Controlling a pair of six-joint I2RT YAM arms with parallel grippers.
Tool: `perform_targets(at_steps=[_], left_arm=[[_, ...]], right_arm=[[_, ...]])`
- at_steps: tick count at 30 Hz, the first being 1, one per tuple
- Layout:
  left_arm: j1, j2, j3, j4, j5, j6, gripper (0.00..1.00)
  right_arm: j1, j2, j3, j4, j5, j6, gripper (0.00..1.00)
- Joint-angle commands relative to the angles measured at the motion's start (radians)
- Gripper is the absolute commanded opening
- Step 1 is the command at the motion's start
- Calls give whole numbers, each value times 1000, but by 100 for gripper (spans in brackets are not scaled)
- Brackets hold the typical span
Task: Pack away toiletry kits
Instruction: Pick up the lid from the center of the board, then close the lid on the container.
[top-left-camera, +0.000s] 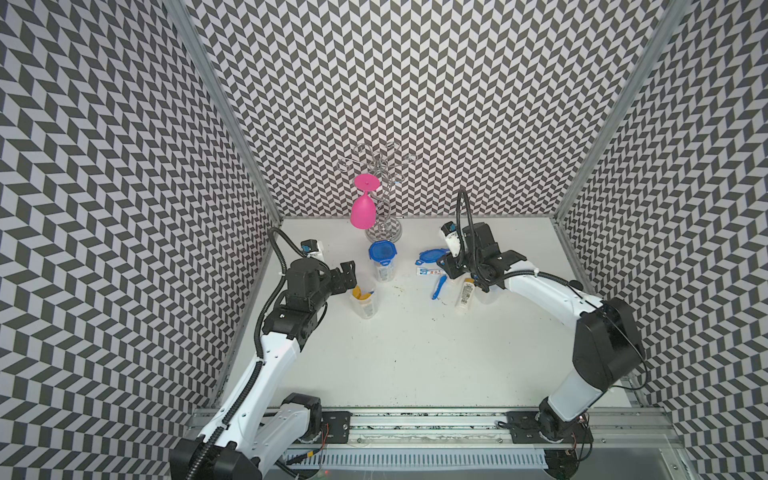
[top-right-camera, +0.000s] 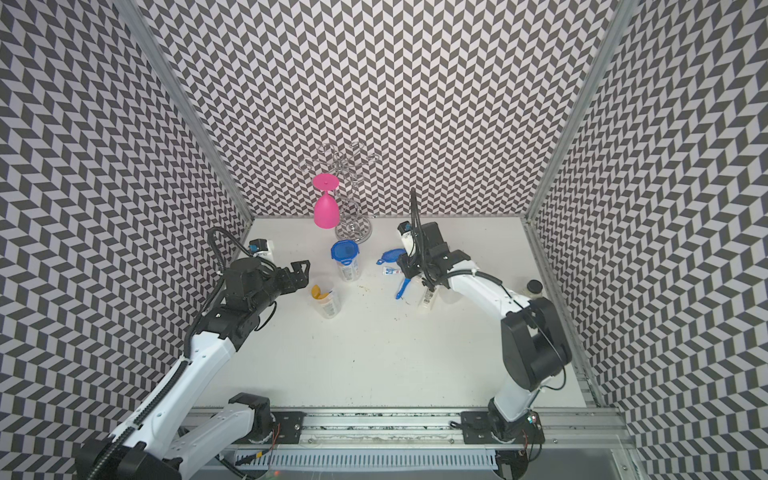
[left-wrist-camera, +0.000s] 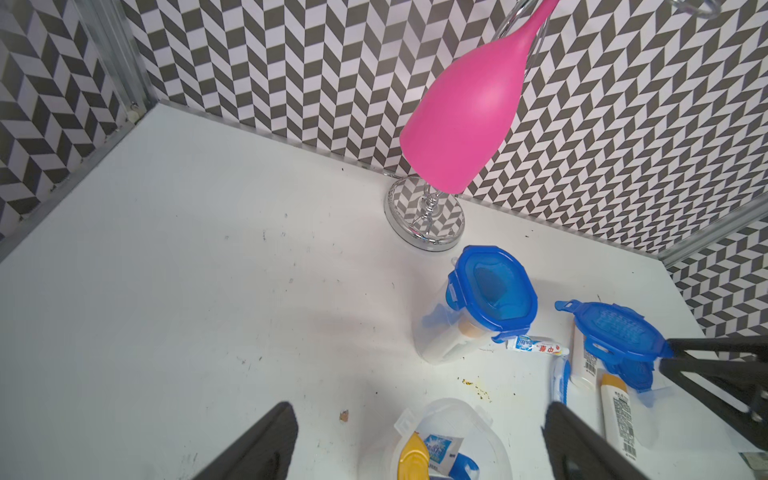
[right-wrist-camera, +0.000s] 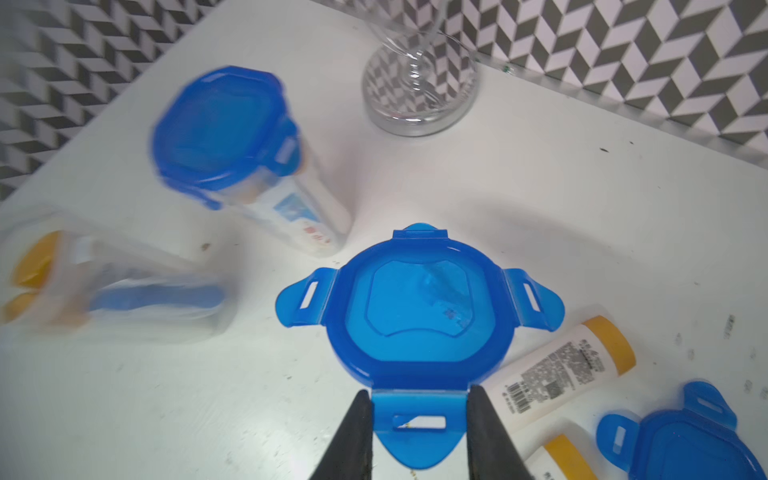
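Blue translucent plastic: the right end effector (right-wrist-camera: 419, 409) pinches one clip tab of a loose round blue lid (right-wrist-camera: 419, 307). Just beside lies a white bottle with a yellow-orange cap (right-wrist-camera: 557, 365), its label showing barcodes and print too fine to read. The left end effector (left-wrist-camera: 419, 406) stands wide open over an unlidded clear plastic jar (left-wrist-camera: 492, 434) on the white worktop (left-wrist-camera: 208, 270).

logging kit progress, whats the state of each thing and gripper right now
lidded jar: upright, lid on, items inside
open jar: upright, no lid, items inside
loose lid: gripped by one tab
toothpaste tube: lying on table
toothbrush: lying on table
white bottle: lying on table
pink goblet: hanging upside down on rack
left gripper: open, empty
right gripper: shut on loose lid
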Motion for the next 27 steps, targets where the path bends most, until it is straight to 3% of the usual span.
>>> perform_targets(at_steps=[1,6,10,20,27], left_arm=[[29,-8,39,-21,11,-60,95],[74,-2,43,-40,18,-110,94],[119,-6,40,-42,34,-154,94],[168,16,110,-88,13,-154,95],[188,70,146,-87,69,-184,97]], right_arm=[[76,-136,-16,36,-106,-87,0],[176,-279,-49,61,-159,-90,0],[251,-294,-4,31,-202,-86,0],[340,-97,106,114,-295,-133,0],[346,46,165,215,-257,-144,0]])
